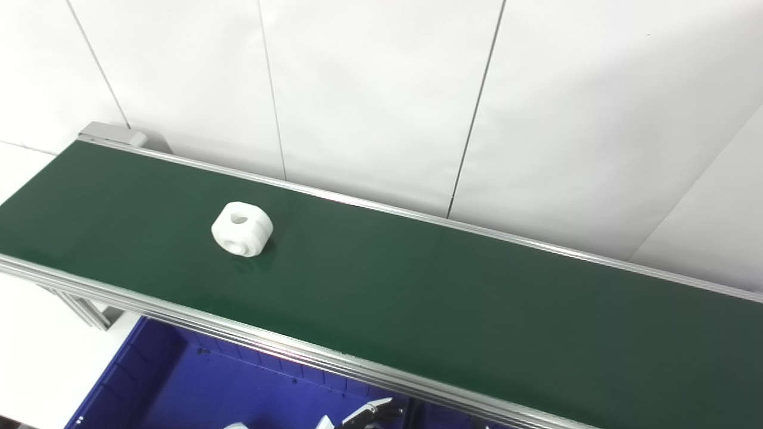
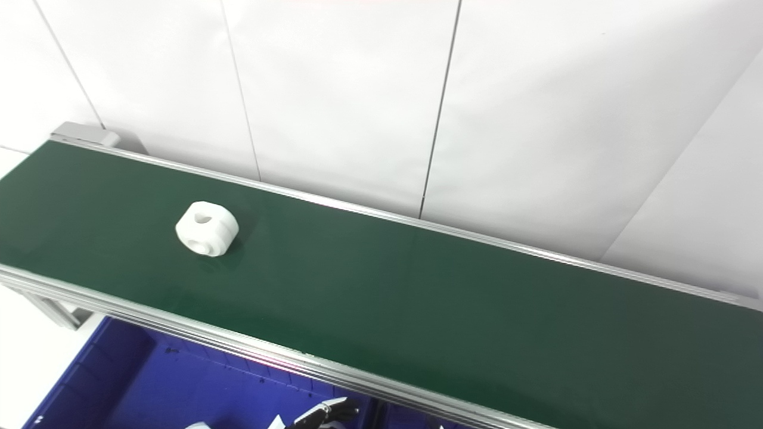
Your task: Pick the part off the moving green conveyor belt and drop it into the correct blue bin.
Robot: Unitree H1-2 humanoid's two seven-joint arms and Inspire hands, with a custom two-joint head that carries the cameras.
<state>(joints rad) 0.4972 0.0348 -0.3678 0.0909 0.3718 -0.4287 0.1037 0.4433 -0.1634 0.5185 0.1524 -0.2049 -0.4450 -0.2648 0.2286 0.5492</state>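
A white round part point(image 1: 242, 229) with a hole through its top lies on the green conveyor belt point(image 1: 417, 286), toward the belt's left end. It is alone on the belt, with no hand near it. Below the belt's near rail, only the dark and silver fingertips of my left hand point(image 1: 374, 413) poke in at the bottom edge, over the blue bin point(image 1: 179, 381). Too little of that hand shows to tell whether it is open or shut. My right hand is out of the picture.
Aluminium rails point(image 1: 334, 357) run along both sides of the belt, with a white panelled wall point(image 1: 381, 89) close behind. Small white pieces point(image 1: 235, 425) show in the bin at the bottom edge. A bin divider stands near the fingertips.
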